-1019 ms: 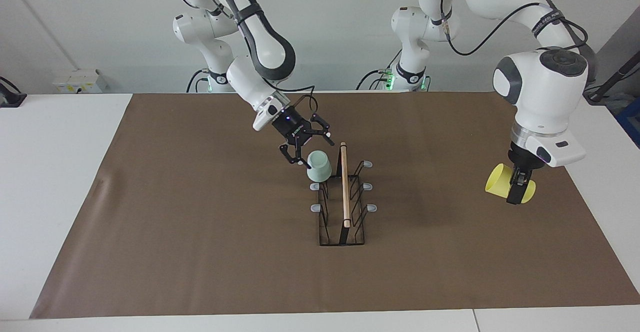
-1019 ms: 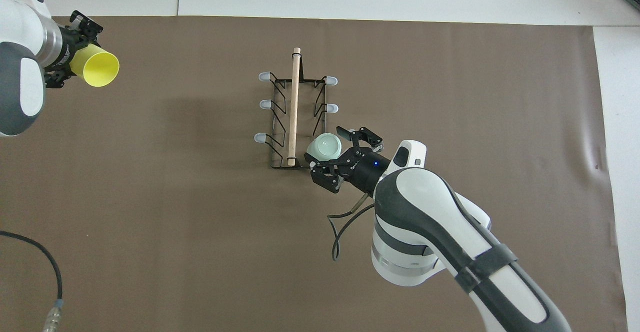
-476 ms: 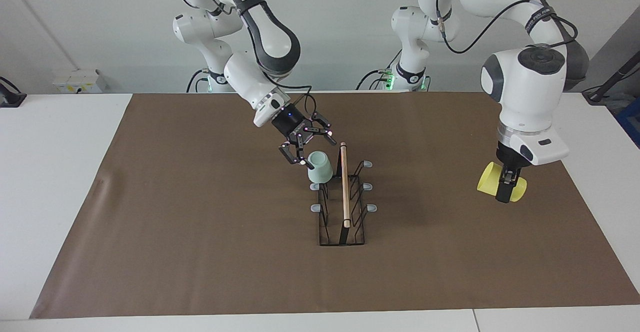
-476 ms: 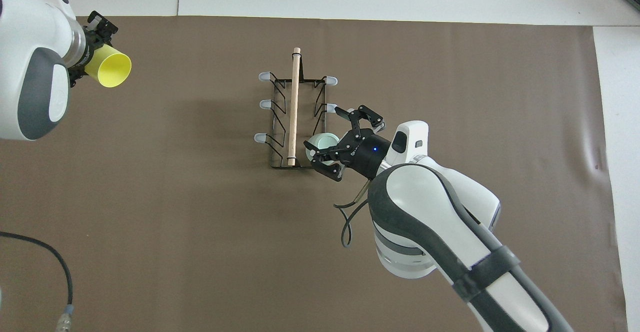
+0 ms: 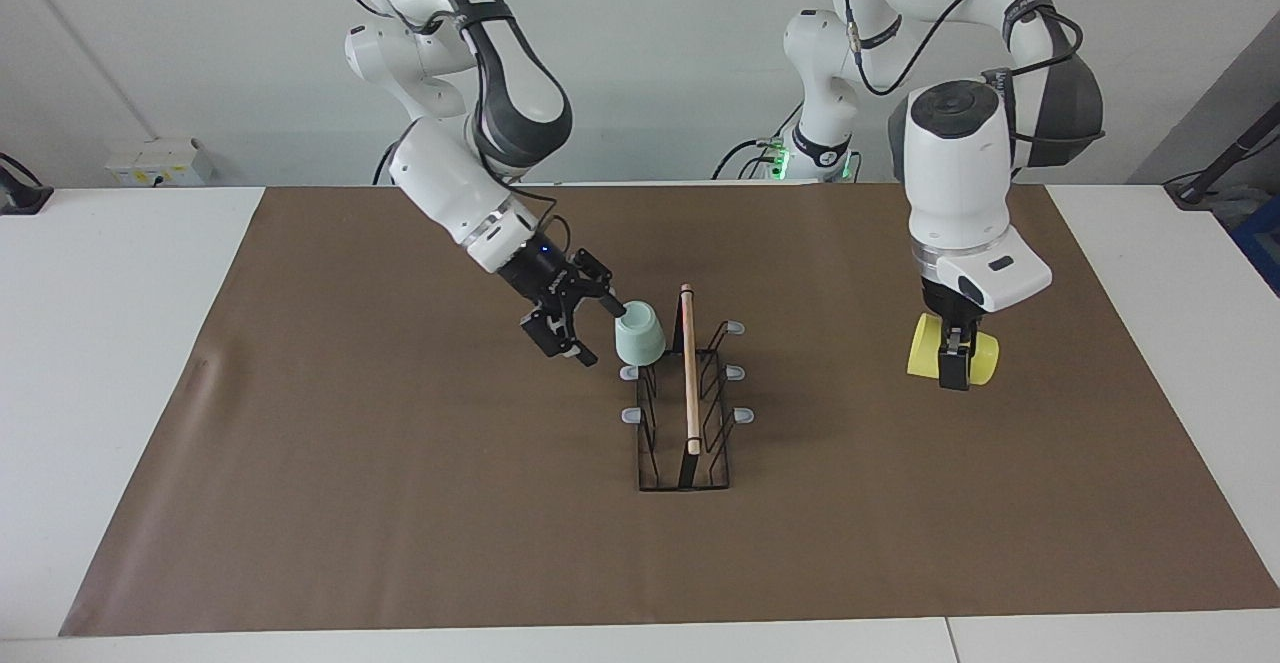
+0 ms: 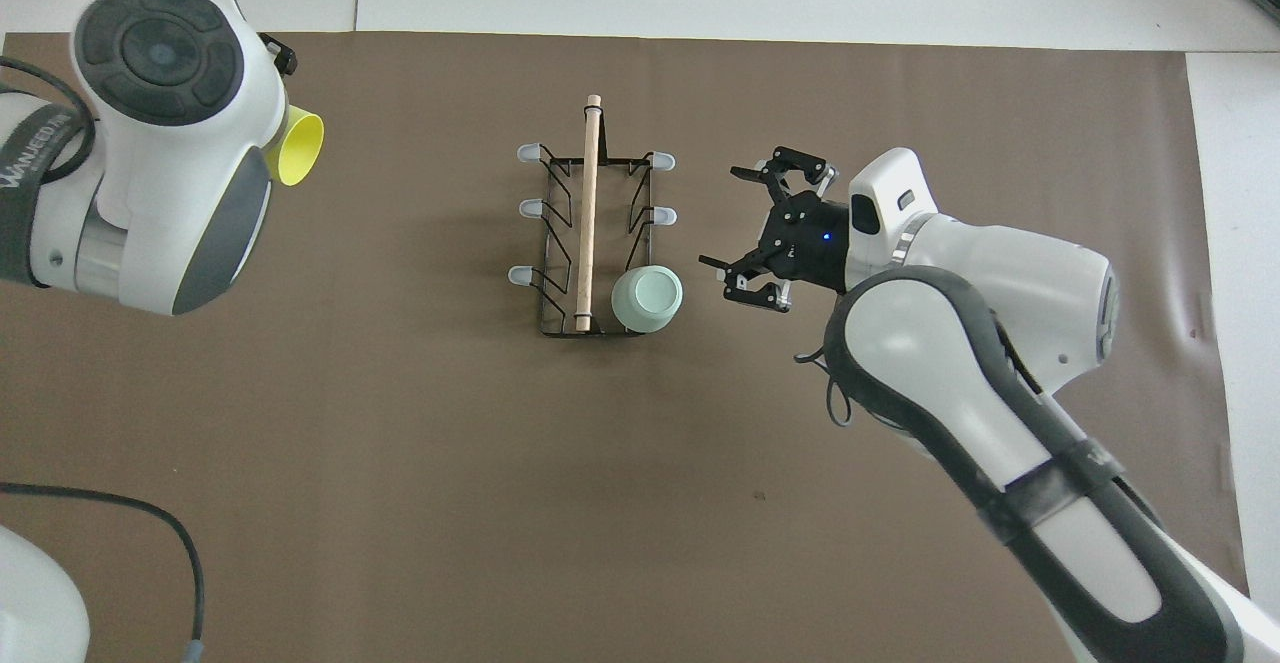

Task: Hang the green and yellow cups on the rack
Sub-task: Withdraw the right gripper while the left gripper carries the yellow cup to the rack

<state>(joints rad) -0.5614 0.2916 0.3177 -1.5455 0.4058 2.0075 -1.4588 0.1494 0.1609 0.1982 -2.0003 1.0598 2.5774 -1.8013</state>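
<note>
Two cups are counted: a green cup (image 5: 640,334), seated upside down on the rack (image 5: 688,403) prong nearest the robots at the right arm's side, and a yellow cup (image 5: 951,352), gripped by the left gripper (image 5: 953,355) over the mat toward the left arm's end. Both are judged light, stiff and slick; the wall near the rim is best pinched. The right gripper (image 5: 578,327) is spread wide, empty, beside the green cup. One rack and six prongs are counted, five of them free.

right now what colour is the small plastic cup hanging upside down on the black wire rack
Pale mint green. The small tapered plastic cup shows best in the overhead view, on a prong of the black wire rack.
</note>
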